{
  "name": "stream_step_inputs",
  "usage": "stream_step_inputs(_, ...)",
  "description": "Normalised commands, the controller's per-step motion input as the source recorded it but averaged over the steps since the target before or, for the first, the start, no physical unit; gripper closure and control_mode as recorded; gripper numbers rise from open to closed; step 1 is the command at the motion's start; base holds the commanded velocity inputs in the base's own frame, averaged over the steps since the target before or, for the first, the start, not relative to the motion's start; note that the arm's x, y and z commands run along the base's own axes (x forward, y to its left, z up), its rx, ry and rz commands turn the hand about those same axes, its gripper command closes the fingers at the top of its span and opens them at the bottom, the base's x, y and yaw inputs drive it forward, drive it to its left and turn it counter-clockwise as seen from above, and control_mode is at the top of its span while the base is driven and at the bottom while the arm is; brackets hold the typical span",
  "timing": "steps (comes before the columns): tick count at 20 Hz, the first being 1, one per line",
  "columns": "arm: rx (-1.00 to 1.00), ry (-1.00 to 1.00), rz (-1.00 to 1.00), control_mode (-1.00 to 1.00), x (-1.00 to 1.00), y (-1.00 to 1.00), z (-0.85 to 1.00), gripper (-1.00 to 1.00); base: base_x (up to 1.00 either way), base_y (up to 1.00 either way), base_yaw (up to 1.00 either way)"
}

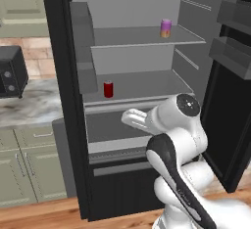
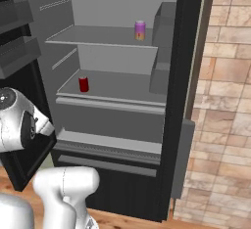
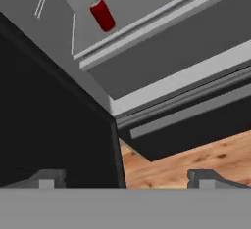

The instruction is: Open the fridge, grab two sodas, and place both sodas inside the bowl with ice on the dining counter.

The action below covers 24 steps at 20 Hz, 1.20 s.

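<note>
Gripper wide, empty, below the shelves.
Fridge open; red soda ahead, purple soda higher, both ungrabbed.

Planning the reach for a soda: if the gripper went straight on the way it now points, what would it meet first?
Probably not a can: the open gripper aims low, at the fridge front below the shelf holding the red soda; depth unclear.

The fridge was black outside with plain grey shelves and walls within. One can was solid red; the other was purple fading to orange. The floor showed warm wood grain, the wall tan brick.
</note>
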Motion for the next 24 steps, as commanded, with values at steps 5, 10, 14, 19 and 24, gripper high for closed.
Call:
stream_step_inputs(5, -0.41, -0.23, -0.06, -1.00, -0.31, -0.78, -0.07, -1.00, 0.00, 0.00, 0.00)
stream_step_inputs(10, -0.36, -0.20, 0.00, -1.00, -0.03, -0.76, -0.24, -1.00, 0.00, 0.00, 0.00)
stream_step_inputs(14, -0.27, -0.15, 0.04, -1.00, 0.00, -0.61, -0.18, -1.00, 0.00, 0.00, 0.00)
stream_step_inputs(19, -0.02, -0.07, 0.13, -1.00, 0.00, -0.74, -0.13, -1.00, 0.00, 0.00, 0.00)
stream_step_inputs(24, 0.02, -0.05, 0.17, -1.00, 0.00, -0.41, -0.08, -1.00, 0.00, 0.00, 0.00)
